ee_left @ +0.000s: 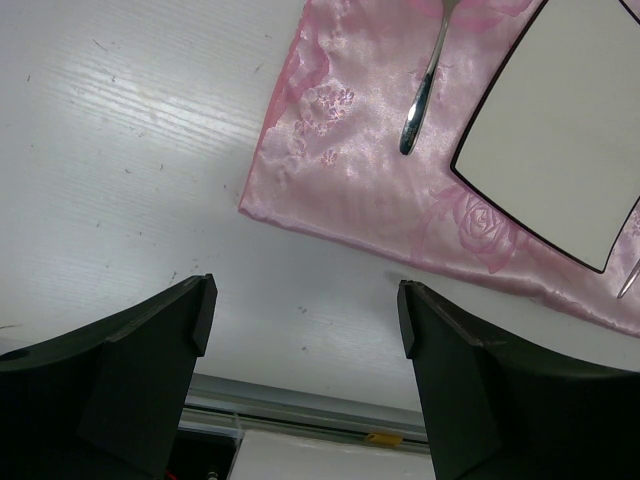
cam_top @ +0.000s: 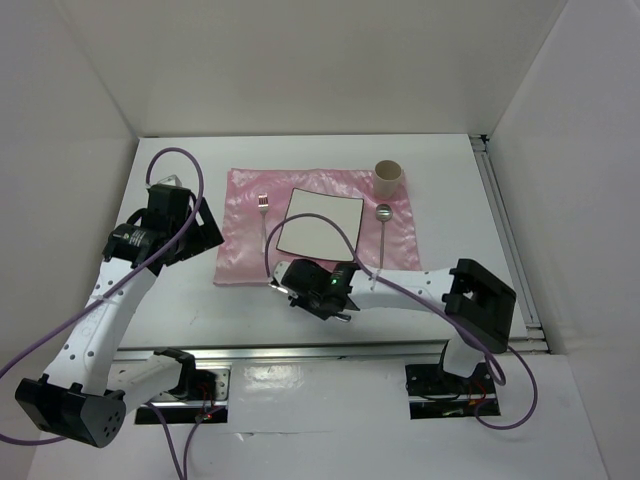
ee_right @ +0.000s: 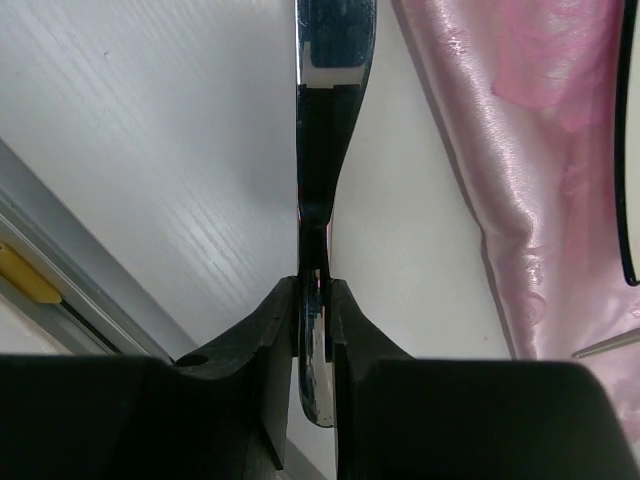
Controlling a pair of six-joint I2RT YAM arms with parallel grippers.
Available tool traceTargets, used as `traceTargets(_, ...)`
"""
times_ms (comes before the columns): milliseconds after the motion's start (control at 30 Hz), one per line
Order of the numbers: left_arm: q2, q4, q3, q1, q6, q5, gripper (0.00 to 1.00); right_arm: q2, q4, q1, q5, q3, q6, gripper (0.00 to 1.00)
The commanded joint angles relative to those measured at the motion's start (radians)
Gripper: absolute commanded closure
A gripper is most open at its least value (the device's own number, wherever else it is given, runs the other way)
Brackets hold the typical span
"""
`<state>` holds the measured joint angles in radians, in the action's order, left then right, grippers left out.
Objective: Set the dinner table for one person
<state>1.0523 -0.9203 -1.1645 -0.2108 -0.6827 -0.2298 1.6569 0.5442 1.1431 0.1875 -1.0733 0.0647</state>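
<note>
The left gripper (ee_left: 305, 300) hung with jaws wide apart and empty. The table (ee_left: 120, 150) lay bare beneath it. Ahead and to its right, the cloth (ee_left: 340, 170) carried the fork (ee_left: 425, 85) and, further right, the plate (ee_left: 560, 120). The right gripper (ee_right: 314, 285) was clamped on a thin knife (ee_right: 335, 40) held edge-on, the cloth's edge just to its right. The table ran under both tools. It looked hard, slick and fixed: nothing to grasp, only a surface for setting things down, where steel would probably skid.
</note>
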Motion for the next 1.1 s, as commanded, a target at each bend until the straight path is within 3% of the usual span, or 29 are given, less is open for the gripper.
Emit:
traceTargets(0, 0.003, 0.014, -0.008, 0.005, 0.008, 0.006, 0.08, -0.052, -0.013, 0.009, 0.047, -0.027, -0.003, 1.0)
traceTargets(200, -0.006, 0.003, -0.008, 0.005, -0.003, -0.015, 0.08, -0.112, -0.003, -0.045, 0.073, -0.048, -0.051, 1.0)
traceTargets(567, -0.018, 0.012, -0.008, 0.005, -0.003, -0.02, 0.08, -0.236, 0.025, -0.396, 0.058, -0.024, -0.282, 1.0)
traceTargets(800, -0.018, 0.021, 0.002, 0.005, -0.003, -0.002, 0.08, -0.135, 0.056, -0.624, 0.035, -0.073, -0.342, 1.0)
traceTargets(1067, -0.009, 0.021, 0.002, 0.005, 0.015, -0.013, 0.08, 0.032, 0.051, -0.741, 0.026, -0.131, -0.332, 1.0)
